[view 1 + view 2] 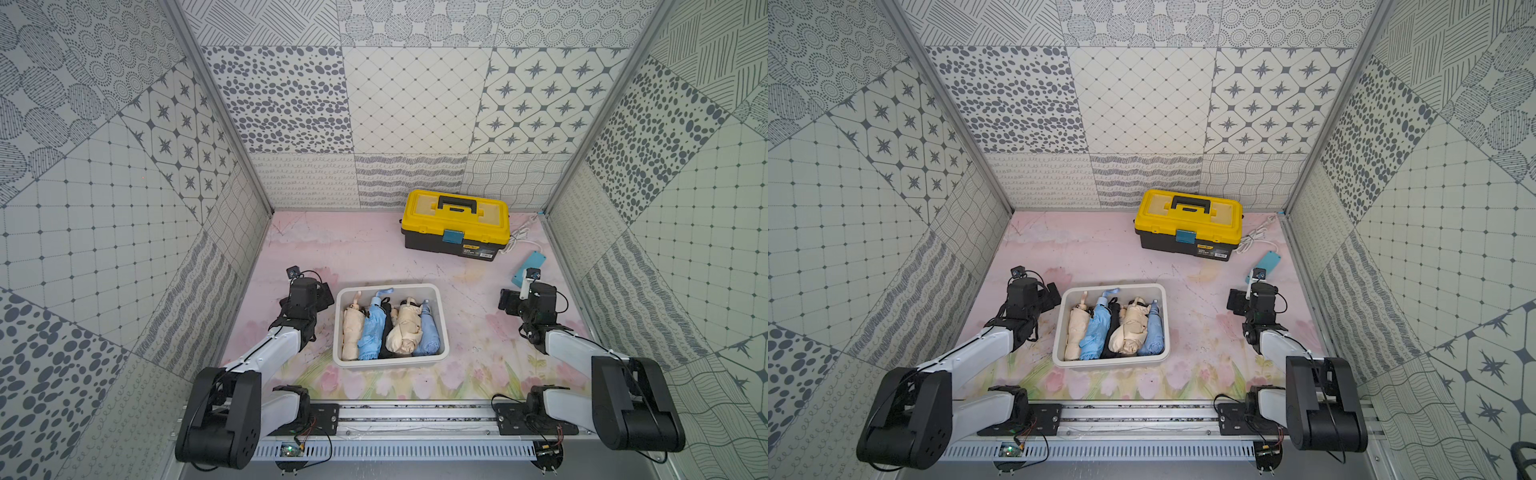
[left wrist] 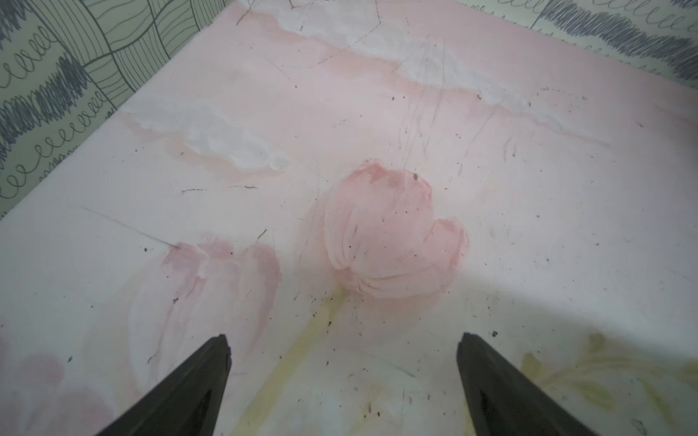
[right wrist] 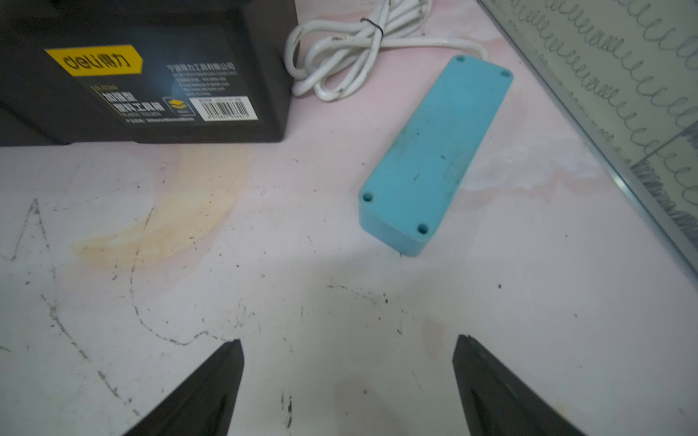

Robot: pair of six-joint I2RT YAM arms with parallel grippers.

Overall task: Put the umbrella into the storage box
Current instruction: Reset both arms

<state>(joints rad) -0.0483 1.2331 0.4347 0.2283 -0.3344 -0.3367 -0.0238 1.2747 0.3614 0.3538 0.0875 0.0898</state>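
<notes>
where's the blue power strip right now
In both top views the blue power strip lies at the far right, between the yellow toolbox and the right wall.

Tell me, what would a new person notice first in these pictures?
The yellow-lidded black plastic toolbox stands out at the back right of the pink floral table. In the middle, the white rectangular plastic tub holds five folded fabric umbrellas, beige, blue and black, side by side. The left gripper and right gripper are open and empty.

A robot lab booth: patterned walls [image 1: 415, 104], rail-mounted arms [image 1: 266, 353].
</notes>
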